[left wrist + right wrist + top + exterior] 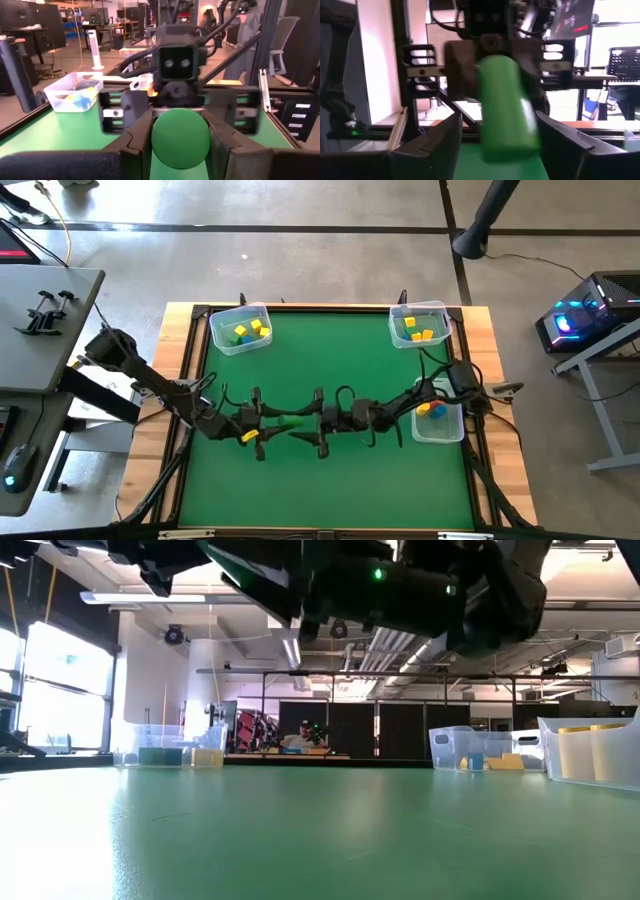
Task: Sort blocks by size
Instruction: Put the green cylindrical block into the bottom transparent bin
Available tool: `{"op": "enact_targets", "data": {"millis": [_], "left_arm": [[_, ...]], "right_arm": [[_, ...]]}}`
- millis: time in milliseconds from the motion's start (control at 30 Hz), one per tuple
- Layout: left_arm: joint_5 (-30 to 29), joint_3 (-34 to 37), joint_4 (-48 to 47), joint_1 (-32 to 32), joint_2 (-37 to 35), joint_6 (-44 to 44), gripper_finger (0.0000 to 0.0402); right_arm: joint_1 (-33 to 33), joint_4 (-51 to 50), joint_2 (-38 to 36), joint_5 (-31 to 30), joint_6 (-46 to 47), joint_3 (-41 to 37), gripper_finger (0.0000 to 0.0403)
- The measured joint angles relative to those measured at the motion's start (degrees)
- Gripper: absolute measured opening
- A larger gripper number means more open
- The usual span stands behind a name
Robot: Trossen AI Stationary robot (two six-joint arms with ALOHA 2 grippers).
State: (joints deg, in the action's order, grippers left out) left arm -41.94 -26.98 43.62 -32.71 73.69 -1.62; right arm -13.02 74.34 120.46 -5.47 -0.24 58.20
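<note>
While the left gripper (pixel 283 421) clamps one end of a green cylinder (pixel 291 421) above mid-table, the right gripper (pixel 312 423) faces it with fingers spread apart around the other end, and blocks (pixel 250 332) sit in three clear bins (pixel 262 310).

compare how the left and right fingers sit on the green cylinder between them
Left gripper fingers press the green cylinder at its sides; right gripper fingers leave gaps beside it. The left gripper's are set narrower; the right gripper's stand wide. Both surround the cylinder above mid-table.
</note>
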Motion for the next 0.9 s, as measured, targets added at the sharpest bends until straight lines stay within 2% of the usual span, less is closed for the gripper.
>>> {"op": "enact_targets", "data": {"millis": [167,333,433,500,567,633,733,800,900], "left_arm": [[0.58,-0.02,-0.14,-0.35,0.24,0.05,0.01],[0.88,0.0,-0.7,-0.57,0.27,0.05,0.0103],[0.78,-0.01,-2.03,-0.56,0.29,-0.41,0.0136],[-0.26,0.02,-3.65,-0.72,0.22,-0.47,0.0163],[-1.45,0.02,-6.16,-1.15,-0.47,-0.61,0.0187],[-2.2,-0.06,-9.49,-1.52,-0.89,-1.63,0.0201],[-4.49,0.0,-15.51,-2.14,-1.45,-4.99,0.0209],[-5.29,-0.03,-17.94,-2.23,-1.59,-6.93,0.021],[-5.58,0.0,-20.35,-2.23,-1.46,-8.58,0.0212]], "right_arm": [[-1.12,-2.08,0.0,-0.63,-2.69,1.08,0.0206],[-1.24,-3.64,0.0,-1.12,-2.82,1.08,0.0135],[-1.4,-5.77,-0.35,-2.04,-2.78,1.08,0.0128],[-1.95,-11.92,-2.04,-4.76,-2.22,1.05,0.0128],[-3.03,-24.4,-5.63,-9.15,-2.23,1.0,0.0128],[-4.47,-41.0,-10.82,-15.67,-0.77,0.98,0.0128],[-6.34,-71.03,-19.61,-22.4,8.49,3.31,0.0128],[-6.63,-92.95,-24.43,-21.7,19.46,6.06,0.0128],[-6.19,-122.82,-29.16,-14.96,36.69,10.44,0.0128]]}}
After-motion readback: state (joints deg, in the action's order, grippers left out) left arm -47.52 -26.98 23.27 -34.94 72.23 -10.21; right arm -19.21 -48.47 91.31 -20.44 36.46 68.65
